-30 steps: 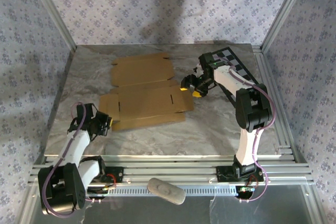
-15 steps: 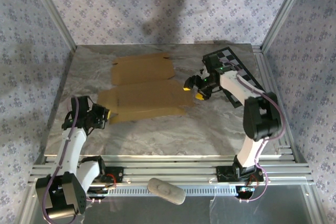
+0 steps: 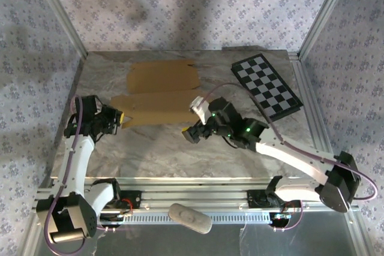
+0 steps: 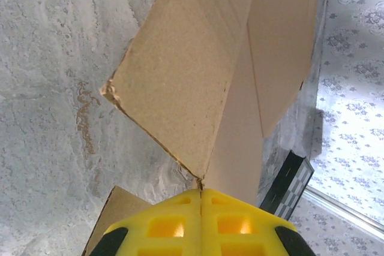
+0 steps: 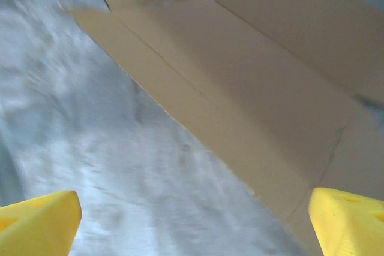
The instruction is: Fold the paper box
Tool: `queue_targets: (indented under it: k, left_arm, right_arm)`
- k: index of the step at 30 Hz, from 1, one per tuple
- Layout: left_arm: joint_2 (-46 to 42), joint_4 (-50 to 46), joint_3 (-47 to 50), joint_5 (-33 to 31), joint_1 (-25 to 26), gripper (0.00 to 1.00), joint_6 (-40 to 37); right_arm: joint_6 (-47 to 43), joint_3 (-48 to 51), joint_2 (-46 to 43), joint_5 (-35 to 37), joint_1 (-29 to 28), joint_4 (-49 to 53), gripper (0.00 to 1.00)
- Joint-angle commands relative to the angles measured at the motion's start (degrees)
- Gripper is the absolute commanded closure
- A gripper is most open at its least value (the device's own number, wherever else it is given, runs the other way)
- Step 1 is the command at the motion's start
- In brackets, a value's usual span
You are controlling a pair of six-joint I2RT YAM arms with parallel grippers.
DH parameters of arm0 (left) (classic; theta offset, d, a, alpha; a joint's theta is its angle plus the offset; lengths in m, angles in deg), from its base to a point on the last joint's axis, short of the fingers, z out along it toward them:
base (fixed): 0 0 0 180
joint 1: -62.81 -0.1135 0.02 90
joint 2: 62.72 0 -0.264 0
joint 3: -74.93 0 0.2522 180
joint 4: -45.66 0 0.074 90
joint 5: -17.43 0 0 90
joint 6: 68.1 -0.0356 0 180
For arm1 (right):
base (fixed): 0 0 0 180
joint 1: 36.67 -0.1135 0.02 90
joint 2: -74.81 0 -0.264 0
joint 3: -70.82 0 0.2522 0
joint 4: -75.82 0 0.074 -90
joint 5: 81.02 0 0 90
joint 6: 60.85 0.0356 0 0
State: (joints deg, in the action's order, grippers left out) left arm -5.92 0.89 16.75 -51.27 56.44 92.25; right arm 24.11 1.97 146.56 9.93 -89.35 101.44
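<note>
Paper box (image 3: 161, 88) lies on the counter (image 3: 150, 148), upper middle of the top view.
Left hand (image 3: 115, 118) is clamped on its left edge; right hand (image 3: 193, 119), fingers spread wide apart, hovers by its lower right corner.

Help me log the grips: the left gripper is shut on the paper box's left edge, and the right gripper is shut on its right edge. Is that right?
Not quite. The right gripper is open, not shut. The right wrist view shows its yellow fingers spread wide apart, with the paper box partly lifted ahead of them, ungripped. The left gripper is indeed shut on the box's left edge.
</note>
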Motion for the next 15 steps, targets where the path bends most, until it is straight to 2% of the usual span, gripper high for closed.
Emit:
queue_targets:
  k: [1,5,12,15]
  left_arm:
    - [0.7,-4.4,-2.22,1.68,0.24,1.0,0.36]
    - [0.9,-4.07,-2.62,1.99,0.31,1.0,0.14]
    - [1.21,-4.79,-3.85,2.74,0.32,1.0,-0.73]
    - [1.21,-5.16,-4.04,3.09,0.39,1.0,-0.83]
  right_arm:
    - [-23.54,-2.72,6.23,10.78,-1.84,-4.61,0.0]
    - [-32.5,-3.49,12.18,16.93,-5.16,-8.54,0.01]
    - [-37.38,-9.48,23.56,24.68,-9.12,-12.74,0.07]
    - [-38.86,-12.76,29.27,29.26,-9.13,-14.84,0.13]
